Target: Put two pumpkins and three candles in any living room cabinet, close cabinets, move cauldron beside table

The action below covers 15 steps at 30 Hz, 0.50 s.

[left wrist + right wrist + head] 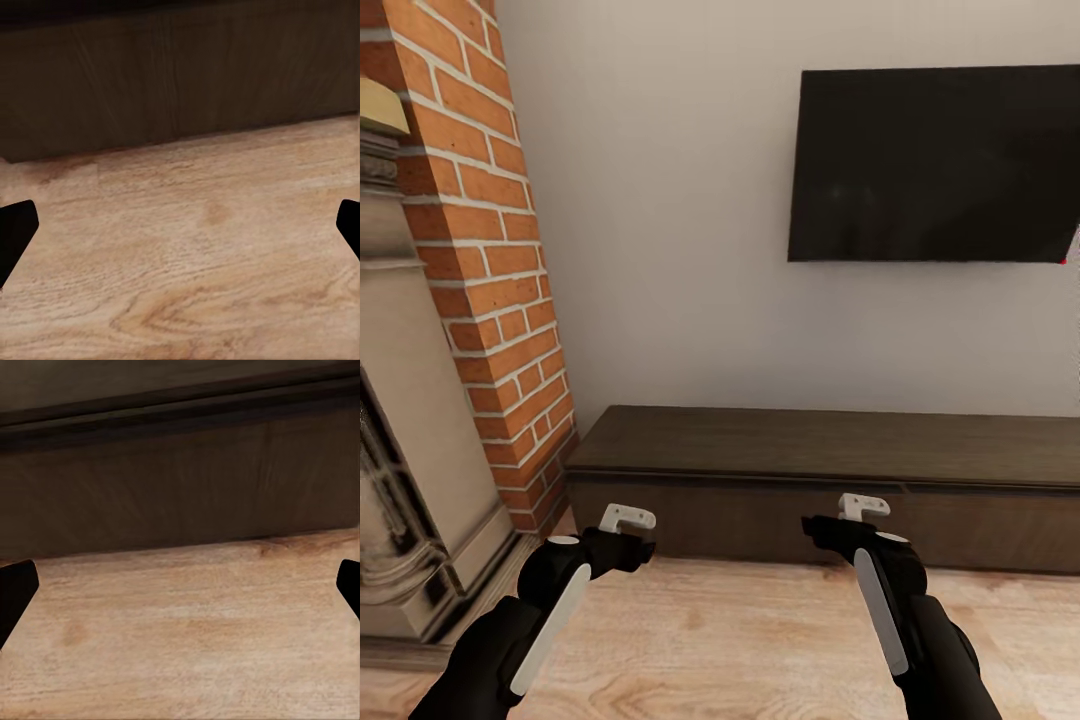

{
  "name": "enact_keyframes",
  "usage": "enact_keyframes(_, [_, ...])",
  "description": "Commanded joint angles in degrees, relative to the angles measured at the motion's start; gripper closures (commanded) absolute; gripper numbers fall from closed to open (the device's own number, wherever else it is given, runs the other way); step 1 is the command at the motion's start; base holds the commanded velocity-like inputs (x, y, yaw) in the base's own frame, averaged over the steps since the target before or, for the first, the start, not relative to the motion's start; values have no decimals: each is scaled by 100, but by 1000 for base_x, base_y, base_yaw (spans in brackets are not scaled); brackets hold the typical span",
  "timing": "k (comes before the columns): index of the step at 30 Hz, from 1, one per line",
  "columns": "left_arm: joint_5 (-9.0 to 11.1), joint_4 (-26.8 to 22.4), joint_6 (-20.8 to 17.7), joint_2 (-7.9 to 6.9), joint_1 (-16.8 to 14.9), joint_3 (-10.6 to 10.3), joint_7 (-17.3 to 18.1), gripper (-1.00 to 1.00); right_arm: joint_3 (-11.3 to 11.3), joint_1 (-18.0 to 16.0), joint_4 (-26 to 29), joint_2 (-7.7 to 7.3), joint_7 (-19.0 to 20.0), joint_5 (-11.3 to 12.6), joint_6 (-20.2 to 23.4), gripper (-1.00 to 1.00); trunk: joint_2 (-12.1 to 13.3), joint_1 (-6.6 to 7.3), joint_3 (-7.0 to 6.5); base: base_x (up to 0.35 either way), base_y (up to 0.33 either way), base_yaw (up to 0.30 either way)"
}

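The cabinet [810, 450] is a long, low, dark brown unit against the white wall, and its flat fronts look closed. My left gripper [635, 545] hovers over the wood floor just before the cabinet's left part, open and empty. The left wrist view has its dark fingertips [16, 232] far apart, with the cabinet front [180, 82] beyond them. My right gripper [822, 528] is level with it near the cabinet's middle, also open with nothing between its fingertips [16, 592], facing the cabinet front [180, 472]. Pumpkins, candles and cauldron are out of view.
A red brick chimney column [490, 250] and a stone fireplace surround [410, 450] stand at the left, close to my left arm. A black television [935, 165] hangs on the wall above the cabinet. Pale wood floor [740, 640] lies between me and the cabinet.
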<state>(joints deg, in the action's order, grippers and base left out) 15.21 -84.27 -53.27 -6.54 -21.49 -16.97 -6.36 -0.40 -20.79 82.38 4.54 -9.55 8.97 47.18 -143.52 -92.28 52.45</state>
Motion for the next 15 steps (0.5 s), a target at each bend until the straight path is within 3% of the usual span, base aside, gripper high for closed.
enact_keyframes(1, [59,1,-18,-6,-5,-14,-59,-100,-4,-4,6,3,-47,61,19,-100,-1,4,-17,0,0,0])
enact_keyframes(15, [45,53,-12,-6,-5,-17,-63,-100,-4,-2,6,12,-47,61,19,-100,18,40,-327,0,0,0])
